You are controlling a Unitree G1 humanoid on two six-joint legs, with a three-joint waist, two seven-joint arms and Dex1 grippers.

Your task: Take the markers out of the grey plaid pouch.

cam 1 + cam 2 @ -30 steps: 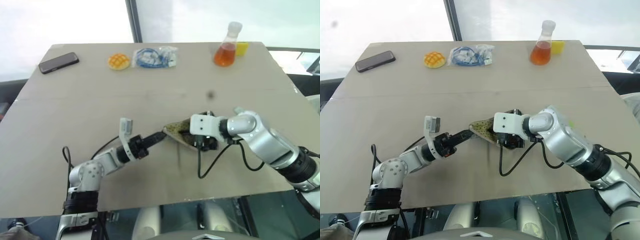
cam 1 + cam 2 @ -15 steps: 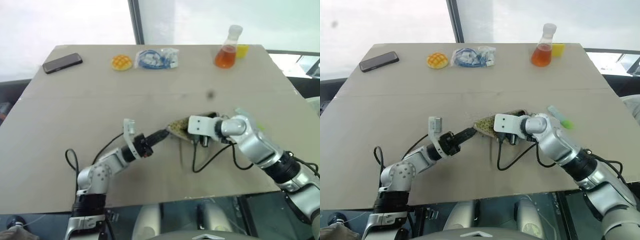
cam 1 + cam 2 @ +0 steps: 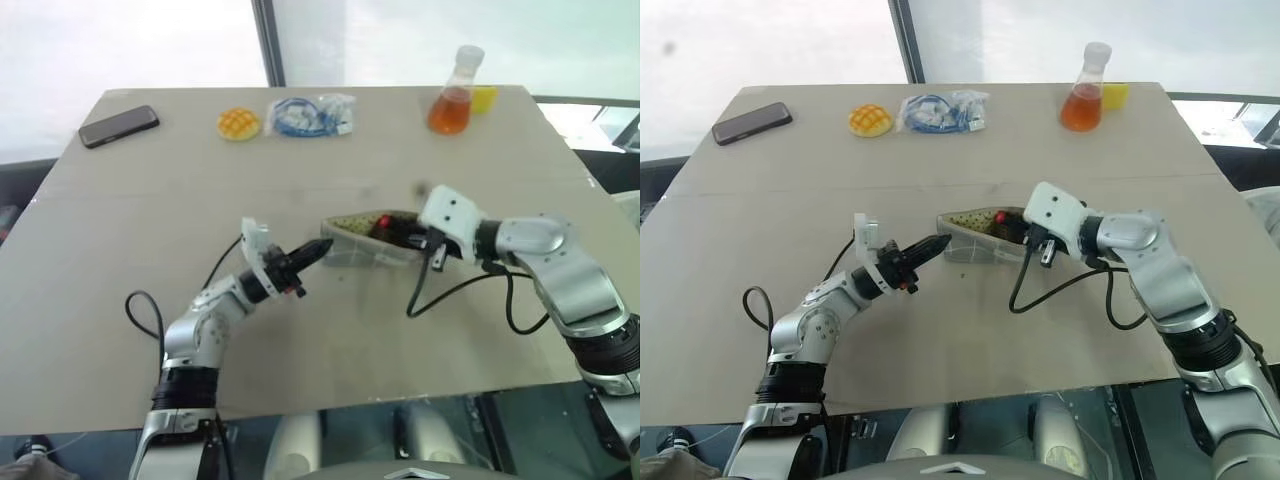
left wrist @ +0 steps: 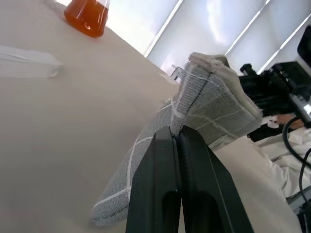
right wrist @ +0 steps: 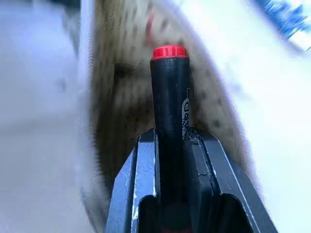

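Head views, pouch: the grey plaid pouch [image 3: 362, 243] lies mid-table [image 3: 150, 220], mouth open, speckled lining showing, a red-tipped black marker [image 3: 1013, 226] in its opening.
Head views, flask: a flask [image 3: 452, 97] holds orange liquid at the far edge.
Left wrist view: the left gripper [image 4: 178, 141] is clamped on the pouch's fabric edge.
Right wrist view: the right gripper [image 5: 171, 137] pinches the black marker at the pouch mouth.

One grey plaid pouch [image 3: 362, 245], one black marker [image 5: 168, 92] with a red end, one phone [image 3: 118, 126], one yellow bun [image 3: 238, 123], one clear bag [image 3: 312, 114] of blue cable, one flask [image 3: 453, 94] of orange liquid.
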